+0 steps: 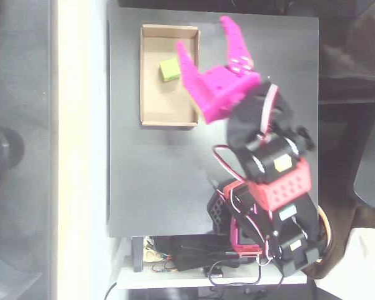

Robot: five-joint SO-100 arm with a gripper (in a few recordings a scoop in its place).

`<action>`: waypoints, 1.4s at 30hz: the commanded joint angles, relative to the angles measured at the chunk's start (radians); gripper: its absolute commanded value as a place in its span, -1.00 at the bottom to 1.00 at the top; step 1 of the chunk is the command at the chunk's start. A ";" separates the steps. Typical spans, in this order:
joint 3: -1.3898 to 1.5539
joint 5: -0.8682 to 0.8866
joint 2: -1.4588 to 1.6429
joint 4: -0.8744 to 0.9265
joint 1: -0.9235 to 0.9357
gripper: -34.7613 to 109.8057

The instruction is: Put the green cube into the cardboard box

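Magenta gripper (pixel 205 39) spread wide, fingers apart, arm extended up-frame

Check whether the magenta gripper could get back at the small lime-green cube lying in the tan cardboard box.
Probably yes. The small lime-green cube lies uncovered on the floor of the shallow tan cardboard box, whose walls are low. The magenta gripper hangs well above it, jaws spread wide, with nothing between them.

no text, label, brand, number or sign can be read anywhere in the overhead view. the small yellow patch (pixel 282 164) on the black and red robot arm (pixel 272 181) is a plain blur, and the pale patches lower on the arm are too small and soft to make out. the shallow tan cardboard box (pixel 151 94) shows plain walls and floor with no print.
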 commanded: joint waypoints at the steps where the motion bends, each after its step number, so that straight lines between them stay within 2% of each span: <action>1: -0.021 0.003 0.100 0.009 0.051 -0.07; 15: -0.005 0.005 0.250 0.011 0.310 -0.08; 25: 0.009 0.014 0.282 0.025 0.387 -0.30; 34: 0.383 0.003 0.472 0.012 0.387 -0.32; 42: 0.723 0.003 0.669 0.012 0.385 -0.47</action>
